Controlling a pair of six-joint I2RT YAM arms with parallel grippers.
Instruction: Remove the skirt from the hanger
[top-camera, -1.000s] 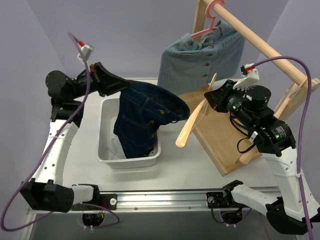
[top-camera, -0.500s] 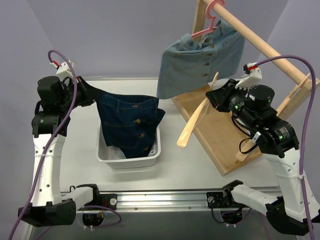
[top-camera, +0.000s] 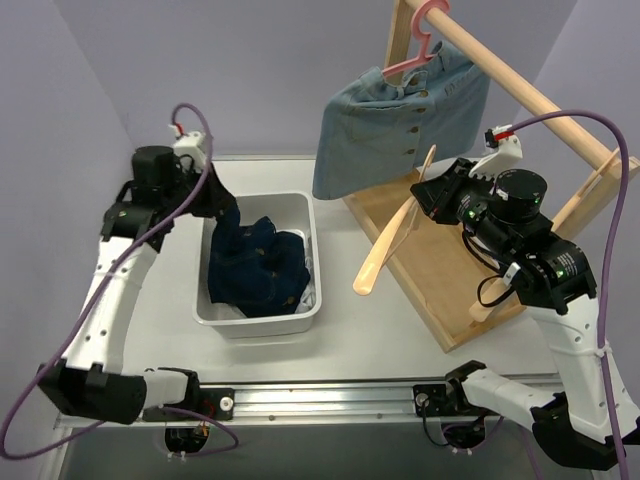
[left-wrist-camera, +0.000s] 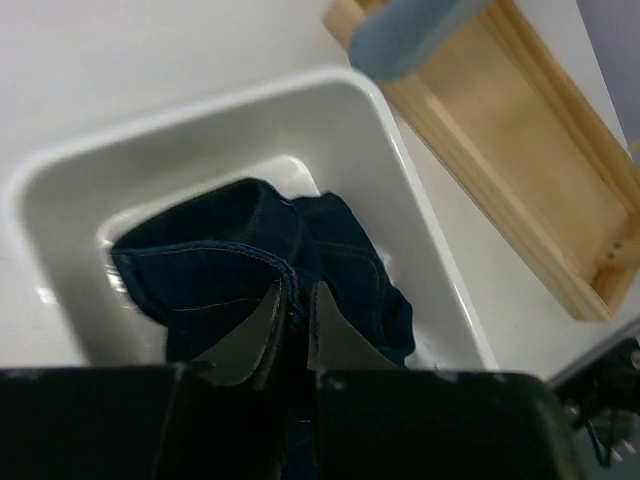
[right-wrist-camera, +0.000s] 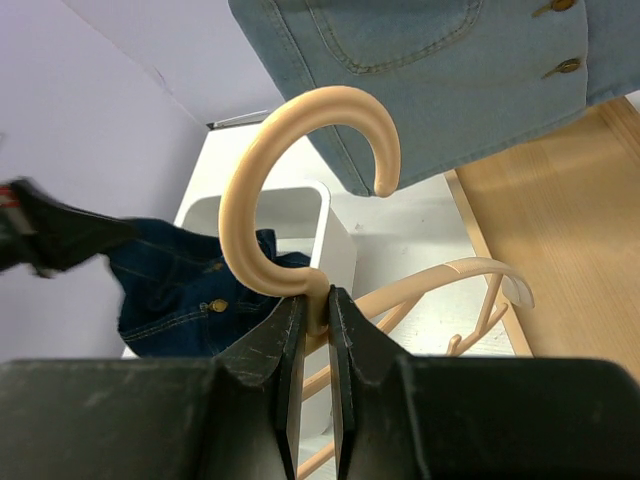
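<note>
skirt is off, down in the bin. my left gripper pinches it, right gripper clamps the bare hanger. i'd say just letting go remains.

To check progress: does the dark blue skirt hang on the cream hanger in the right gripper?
No, the cream hanger is bare, and the dark blue skirt lies in the white bin.

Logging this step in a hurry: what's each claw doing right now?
Left claw: closed on the dark blue denim skirt, in the white plastic bin.
Right claw: closed on the bare beige hanger, at its hook's base.
</note>
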